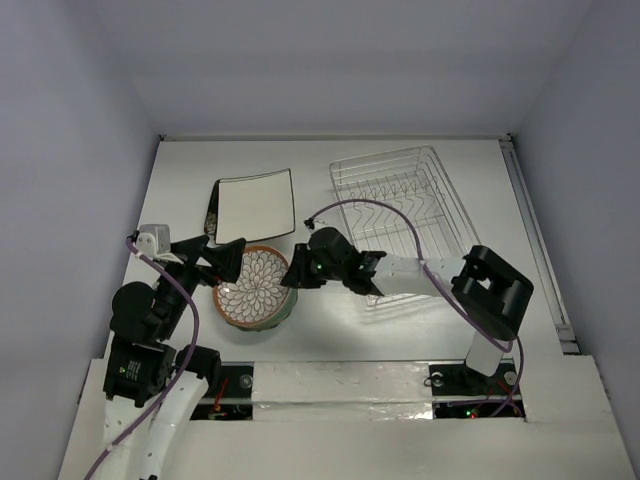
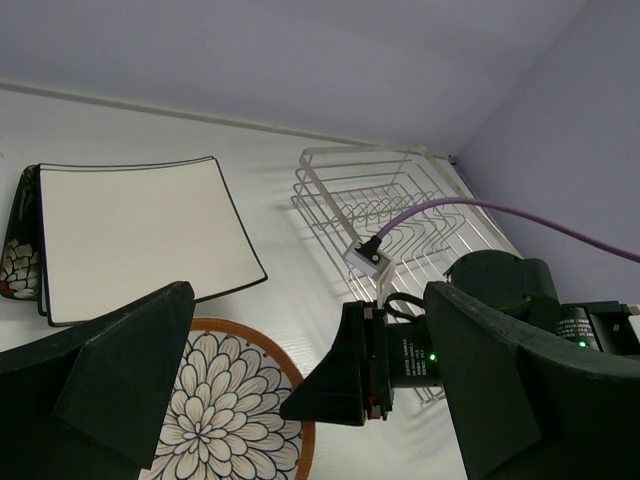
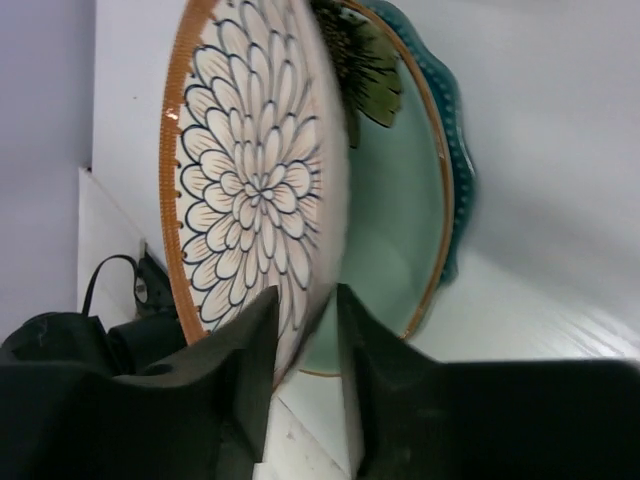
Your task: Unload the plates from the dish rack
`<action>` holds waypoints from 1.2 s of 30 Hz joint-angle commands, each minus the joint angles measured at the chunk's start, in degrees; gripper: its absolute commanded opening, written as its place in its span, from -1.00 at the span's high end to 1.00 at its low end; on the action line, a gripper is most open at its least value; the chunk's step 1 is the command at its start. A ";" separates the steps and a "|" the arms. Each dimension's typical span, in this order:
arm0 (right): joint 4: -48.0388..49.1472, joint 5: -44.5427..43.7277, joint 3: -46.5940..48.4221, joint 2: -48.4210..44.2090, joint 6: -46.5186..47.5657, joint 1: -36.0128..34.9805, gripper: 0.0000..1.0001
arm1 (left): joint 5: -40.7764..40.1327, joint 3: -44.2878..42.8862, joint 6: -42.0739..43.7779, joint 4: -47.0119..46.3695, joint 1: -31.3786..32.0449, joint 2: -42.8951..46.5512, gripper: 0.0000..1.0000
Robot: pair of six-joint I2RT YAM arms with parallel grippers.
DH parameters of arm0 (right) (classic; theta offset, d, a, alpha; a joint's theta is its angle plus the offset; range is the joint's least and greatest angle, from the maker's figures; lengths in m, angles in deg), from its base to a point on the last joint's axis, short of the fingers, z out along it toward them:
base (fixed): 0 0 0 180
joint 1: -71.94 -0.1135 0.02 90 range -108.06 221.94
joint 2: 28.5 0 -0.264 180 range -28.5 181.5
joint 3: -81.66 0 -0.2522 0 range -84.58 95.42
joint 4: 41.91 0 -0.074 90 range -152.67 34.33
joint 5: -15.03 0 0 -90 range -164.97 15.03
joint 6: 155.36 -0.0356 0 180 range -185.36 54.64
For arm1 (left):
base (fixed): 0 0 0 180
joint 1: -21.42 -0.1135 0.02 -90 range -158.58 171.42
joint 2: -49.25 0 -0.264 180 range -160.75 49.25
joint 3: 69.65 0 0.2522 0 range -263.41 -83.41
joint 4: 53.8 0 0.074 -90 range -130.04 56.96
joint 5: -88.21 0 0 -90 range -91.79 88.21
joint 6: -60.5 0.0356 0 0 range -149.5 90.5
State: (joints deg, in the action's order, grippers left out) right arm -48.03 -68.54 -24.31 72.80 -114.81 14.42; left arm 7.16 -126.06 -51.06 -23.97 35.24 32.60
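One dish remains to settle: the petal plate (image 3: 255, 170), left of the dish rack (image 1: 400, 190), leans on the teal plate (image 3: 400, 180), its rim pinched by the right gripper (image 3: 305, 305). I'd lower it flat before releasing. The left gripper (image 1: 222, 258) hovers beside it, fingers spread.

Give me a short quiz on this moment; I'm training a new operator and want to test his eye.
1. True or false: the dish rack holds no plates.
2. Which plate does the right hand grip? A. white square plate B. petal plate C. black floral plate
3. What lies beneath the petal plate?

Key: 1 true. 2 B. 3 the teal plate.
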 commanded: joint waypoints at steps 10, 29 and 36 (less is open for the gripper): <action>2.65 -3.53 0.02 -4.35 0.84 -2.25 -0.42 | 1.16 0.73 0.56 -3.77 0.33 -0.06 -0.98; -19.05 -40.43 -11.22 -60.56 4.80 -3.83 1.00 | 0.28 -1.99 -1.46 -3.68 0.33 1.00 -0.98; -26.88 -52.30 -13.51 -84.49 7.70 -3.83 0.05 | 0.01 -4.28 -2.78 -4.91 0.33 -0.14 -0.98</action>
State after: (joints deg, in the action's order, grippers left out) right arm -67.52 -111.75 -35.58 -8.60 -108.91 11.05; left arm 7.51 -127.37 -52.74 -24.93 35.24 32.98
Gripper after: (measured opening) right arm 0.304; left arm 0.989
